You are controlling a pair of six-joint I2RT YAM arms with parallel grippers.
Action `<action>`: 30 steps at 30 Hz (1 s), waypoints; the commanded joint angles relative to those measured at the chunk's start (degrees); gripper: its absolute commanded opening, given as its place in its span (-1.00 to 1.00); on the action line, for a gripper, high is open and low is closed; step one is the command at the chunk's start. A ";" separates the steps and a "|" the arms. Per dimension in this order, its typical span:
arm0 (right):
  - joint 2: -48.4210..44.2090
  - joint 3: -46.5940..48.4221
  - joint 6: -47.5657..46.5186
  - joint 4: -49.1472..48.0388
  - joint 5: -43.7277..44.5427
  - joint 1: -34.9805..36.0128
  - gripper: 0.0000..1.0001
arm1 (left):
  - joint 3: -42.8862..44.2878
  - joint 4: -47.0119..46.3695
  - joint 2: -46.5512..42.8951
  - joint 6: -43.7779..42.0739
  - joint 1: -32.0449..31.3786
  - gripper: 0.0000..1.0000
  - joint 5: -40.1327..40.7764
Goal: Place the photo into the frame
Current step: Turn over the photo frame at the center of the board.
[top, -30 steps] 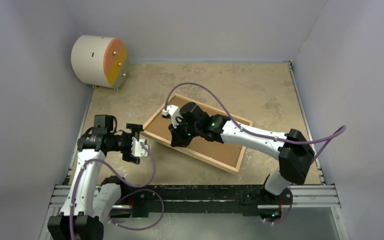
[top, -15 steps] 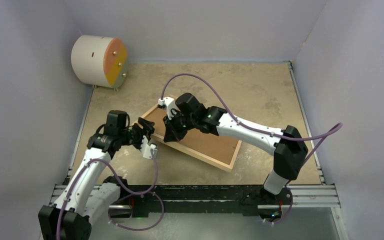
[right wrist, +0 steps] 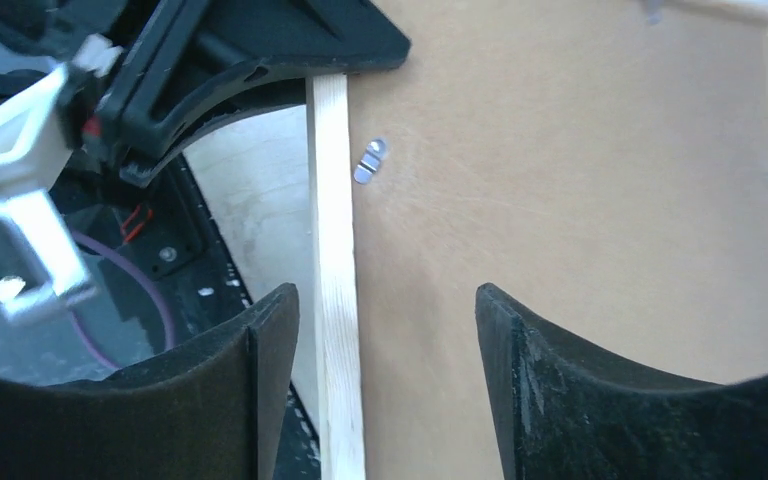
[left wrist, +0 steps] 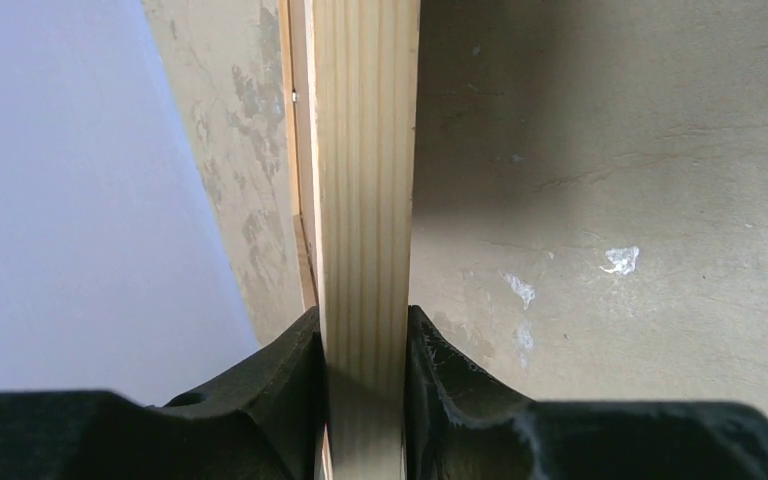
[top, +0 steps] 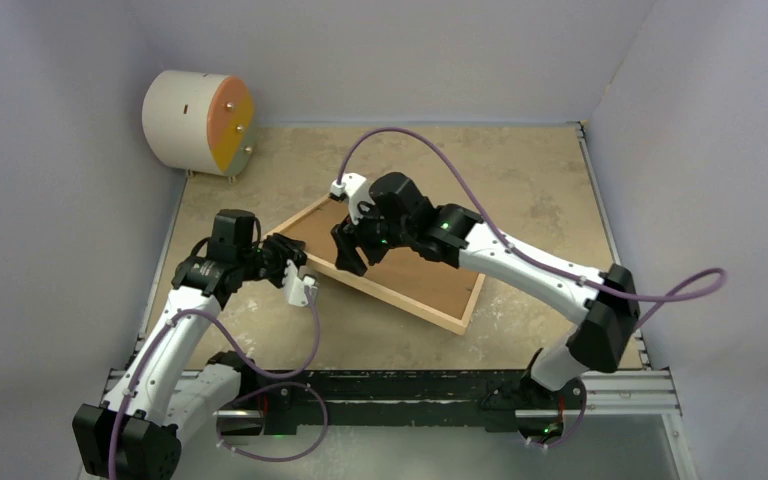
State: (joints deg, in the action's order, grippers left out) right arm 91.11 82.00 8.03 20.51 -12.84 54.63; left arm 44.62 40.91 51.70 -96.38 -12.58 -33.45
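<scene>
We hold the frame, but the photo is out of sight, so we cannot say how far along we are.
The frame is held back-up, its near edge raised off the table, with the brown backing sheet seated in it. Our left gripper pinches the rail at the frame's 9 o'clock corner. Our right gripper hovers just beside it, jaws apart and holding nothing. Unless the photo lies under the backing sheet, we judge that opening, loading and closing all remain.

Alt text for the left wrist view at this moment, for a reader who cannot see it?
The black left claw is shut on the edge of the light-wood frame, whose rail runs straight up the middle of the picture. Mottled beige table lies to its right, a pale lavender wall to its left.
</scene>
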 commanded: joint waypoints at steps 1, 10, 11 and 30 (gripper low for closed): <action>-7.05 -0.42 -10.12 6.56 8.39 1.08 0.39 | 4.60 -0.62 0.55 1.74 -0.34 -0.60 -1.71; -7.76 1.94 -17.03 19.29 21.29 11.31 0.58 | 9.28 2.26 3.74 4.37 -0.34 -0.65 -2.61; -7.38 1.73 -17.21 19.95 22.63 11.84 0.60 | 9.56 2.28 3.83 4.63 -0.34 -0.65 -2.66; -2.69 -1.75 -22.31 15.12 45.25 17.85 -0.10 | 11.17 3.27 3.84 6.31 -0.34 -0.81 -3.26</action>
State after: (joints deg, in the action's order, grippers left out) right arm 88.75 80.23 -10.57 37.12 26.94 70.98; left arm 52.03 45.93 56.03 -93.23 -12.82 -34.00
